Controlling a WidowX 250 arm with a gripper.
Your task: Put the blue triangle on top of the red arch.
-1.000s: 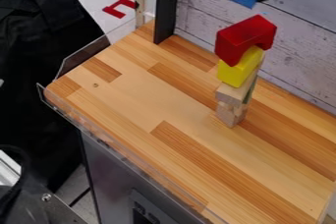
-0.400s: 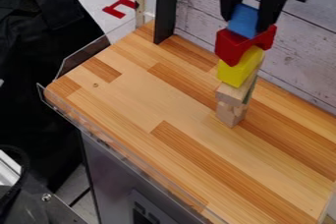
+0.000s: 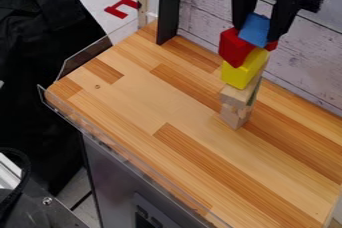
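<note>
At the upper right, my gripper (image 3: 255,31) is shut on the blue triangle (image 3: 254,29), holding it between its two fingers. The blue piece overlaps the front of the red arch (image 3: 234,48) in the view; whether they touch I cannot tell. The arch tops a stack, resting on a yellow block (image 3: 242,72). Beneath that come natural wood blocks (image 3: 235,96), standing on the wooden table. The gripper and the blue piece hide much of the arch's right part.
The wooden tabletop (image 3: 153,97) has a clear plastic edge guard along its left and front sides. A black post (image 3: 169,7) stands at its back corner, beside a whitewashed plank wall (image 3: 204,2). A red bracket-shaped piece (image 3: 121,8) lies beyond the table.
The gripper has come down from the top edge with the blue triangle, first over the arch's top, then lower and slightly right. The stack has stayed in place.
</note>
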